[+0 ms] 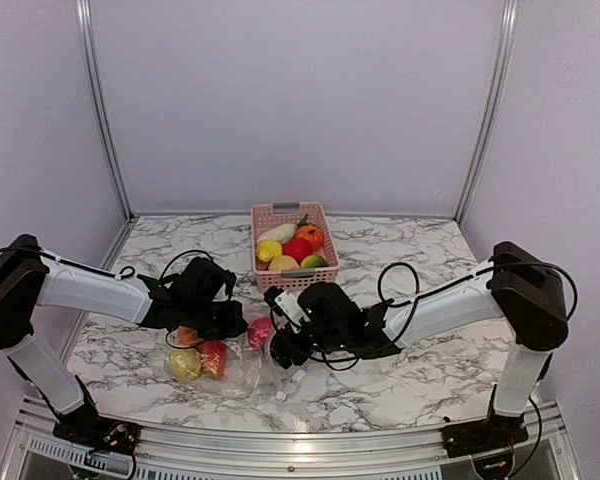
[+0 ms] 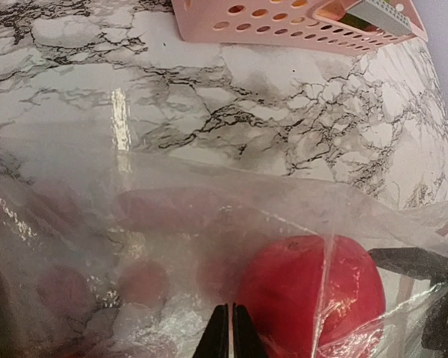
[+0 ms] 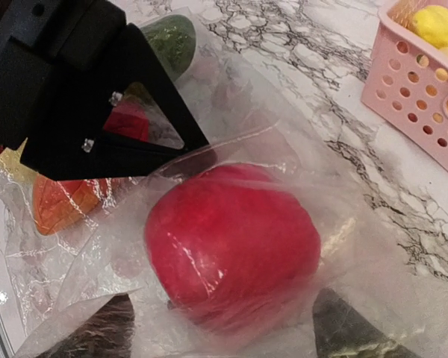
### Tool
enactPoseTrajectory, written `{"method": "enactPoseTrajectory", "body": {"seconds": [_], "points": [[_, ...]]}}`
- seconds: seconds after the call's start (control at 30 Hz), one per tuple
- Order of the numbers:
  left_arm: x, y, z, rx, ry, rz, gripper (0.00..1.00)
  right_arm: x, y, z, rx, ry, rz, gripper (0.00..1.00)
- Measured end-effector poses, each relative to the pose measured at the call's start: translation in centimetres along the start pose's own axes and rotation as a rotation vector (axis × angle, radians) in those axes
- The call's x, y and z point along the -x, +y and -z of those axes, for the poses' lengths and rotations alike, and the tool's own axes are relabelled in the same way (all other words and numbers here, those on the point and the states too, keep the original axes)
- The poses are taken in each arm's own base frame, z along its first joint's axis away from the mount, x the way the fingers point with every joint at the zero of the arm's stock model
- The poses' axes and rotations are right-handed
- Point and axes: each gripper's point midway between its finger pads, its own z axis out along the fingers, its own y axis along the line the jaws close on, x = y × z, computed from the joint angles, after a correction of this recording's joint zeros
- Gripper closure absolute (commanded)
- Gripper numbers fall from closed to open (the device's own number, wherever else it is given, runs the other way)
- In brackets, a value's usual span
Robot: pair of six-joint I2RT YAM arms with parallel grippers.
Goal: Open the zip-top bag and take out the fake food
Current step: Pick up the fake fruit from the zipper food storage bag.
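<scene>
Top external view: the zip-top bag (image 1: 242, 372) lies flat on the marble table (image 1: 410, 385), in front of the pink basket (image 1: 285, 208). Its long axis runs left to right. Fake food (image 1: 186, 363) sits at its left end and a red fruit (image 1: 260, 332) at its right end. The left gripper (image 1: 230, 318) is clenched on the bag's film. The right gripper (image 1: 277, 350) has its jaws spread either side of the red fruit, not closed on it.

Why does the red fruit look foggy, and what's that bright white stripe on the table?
Right wrist view: the red fruit is hazy behind the wrinkly zip-top bag; left wrist view: the stripe is light glare on the shiny table.
</scene>
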Motion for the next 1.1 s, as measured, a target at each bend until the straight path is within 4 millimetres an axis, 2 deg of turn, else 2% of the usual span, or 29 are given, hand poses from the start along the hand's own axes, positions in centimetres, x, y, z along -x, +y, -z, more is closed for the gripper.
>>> {"method": "enactPoseTrajectory", "body": {"seconds": [0.3,0.57,0.77,0.87,1.1], "points": [[-1.3,0.8,-1.3,0.022,0.044,-0.018,0.96,1.1,0.1,0.3,0.001,-0.041,0.019,0.11],[-1.3,0.1,-1.6,0.009,0.046,-0.036,0.96,3.4,0.4,1.6,0.007,-0.113,0.026,0.11],[-1.2,0.4,-1.5,0.025,0.041,-0.042,0.96,2.7,-0.1,1.6,-0.016,-0.102,0.035,0.21],[-1.3,0.5,-1.5,0.030,0.042,-0.044,0.96,1.7,-0.5,1.5,-0.032,-0.081,0.037,0.25],[-1.2,0.5,-1.5,0.033,0.040,-0.044,0.96,0.4,-1.1,0.9,-0.051,-0.055,0.038,0.25]]}}
